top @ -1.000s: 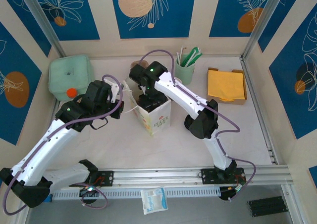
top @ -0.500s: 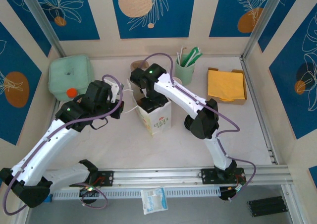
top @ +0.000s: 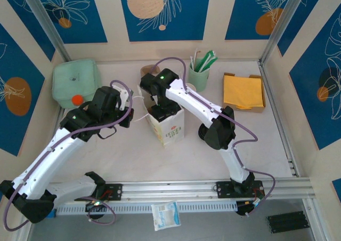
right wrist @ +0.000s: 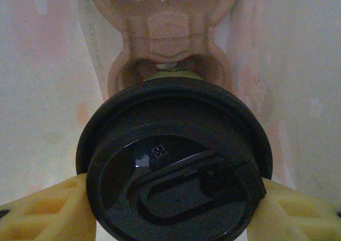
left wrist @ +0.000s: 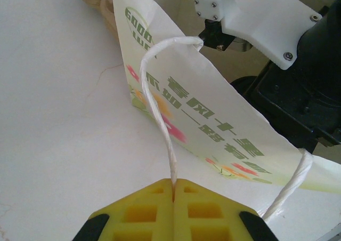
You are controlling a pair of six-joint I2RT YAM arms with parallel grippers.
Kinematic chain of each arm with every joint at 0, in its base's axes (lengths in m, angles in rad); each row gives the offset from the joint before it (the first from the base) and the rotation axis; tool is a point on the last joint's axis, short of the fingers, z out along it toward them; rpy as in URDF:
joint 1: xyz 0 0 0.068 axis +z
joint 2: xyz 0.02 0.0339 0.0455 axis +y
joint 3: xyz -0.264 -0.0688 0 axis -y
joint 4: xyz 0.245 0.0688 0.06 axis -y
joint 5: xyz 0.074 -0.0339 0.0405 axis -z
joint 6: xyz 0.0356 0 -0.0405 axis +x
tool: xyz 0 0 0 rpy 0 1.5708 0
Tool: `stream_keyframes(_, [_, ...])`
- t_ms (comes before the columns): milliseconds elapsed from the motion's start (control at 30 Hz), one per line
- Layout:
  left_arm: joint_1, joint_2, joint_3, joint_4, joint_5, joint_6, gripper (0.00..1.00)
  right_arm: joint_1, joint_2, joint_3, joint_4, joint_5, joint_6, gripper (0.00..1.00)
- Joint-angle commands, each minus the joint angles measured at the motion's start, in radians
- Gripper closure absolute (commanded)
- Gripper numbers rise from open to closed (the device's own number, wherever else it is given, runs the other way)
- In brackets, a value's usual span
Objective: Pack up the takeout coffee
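The takeout coffee, seen from above by its round black lid, sits between the yellow fingers of my right gripper, which is shut on it. It hangs inside the white printed paper bag, over a brown moulded-pulp cup carrier at the bag's bottom. In the top view my right gripper reaches down into the bag's mouth. My left gripper is shut on the bag's white string handle, pulling it out to the left of the bag.
A mint-green cup of straws stands behind the bag. A box of yellow napkins lies at the back right. A pale green pad with an orange piece is at the back left. A brown thing sits behind the right wrist.
My right wrist has sunk a little deeper into the bag, and the bag has shifted slightly. The left arm keeps its hold on the handle in the same place.
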Motion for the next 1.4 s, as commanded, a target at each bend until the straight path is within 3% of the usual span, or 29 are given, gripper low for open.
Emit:
stream_keyframes(0, [0.007, 0.003, -0.005, 0.01, 0.021, 0.009, 1.0, -0.006, -0.035, 0.002, -0.146, -0.003, -0.01, 0.45])
stream_keyframes(1367, [0.007, 0.002, -0.009, 0.014, 0.024, 0.008, 1.0, -0.012, 0.036, 0.04, -0.147, 0.031, 0.004, 0.44])
